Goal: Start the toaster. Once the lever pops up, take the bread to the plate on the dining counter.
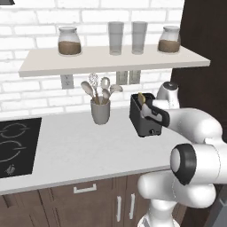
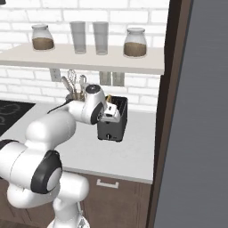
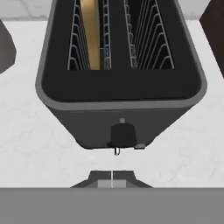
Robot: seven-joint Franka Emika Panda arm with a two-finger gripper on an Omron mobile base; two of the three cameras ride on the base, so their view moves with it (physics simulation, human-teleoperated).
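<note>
Standing right of centre in the left base view, the toaster [image 1: 142,119] rests on the white table [image 1: 80,150], with the bread [image 1: 141,98] upright in one slot, its tan top edge above the rim. In the hand view the toaster [image 3: 120,83] fills the upper frame, the bread [image 3: 91,35] sits in the left slot, the right slot holds bare wire guides, and the lever [image 3: 123,134] sits low on the front face at centre. The fingers [image 3: 112,178] are together, their tips touching at bottom centre, just in front of the lever and apart from it. In the right base view the gripper [image 2: 112,112] hangs at the toaster [image 2: 113,120] near its upper front edge. A grey utensil cup [image 1: 100,111] stands left of the toaster; above it a shelf [image 1: 111,60] carries two jars and two glasses. A black cooktop [image 1: 15,146] lies at the left edge.
</note>
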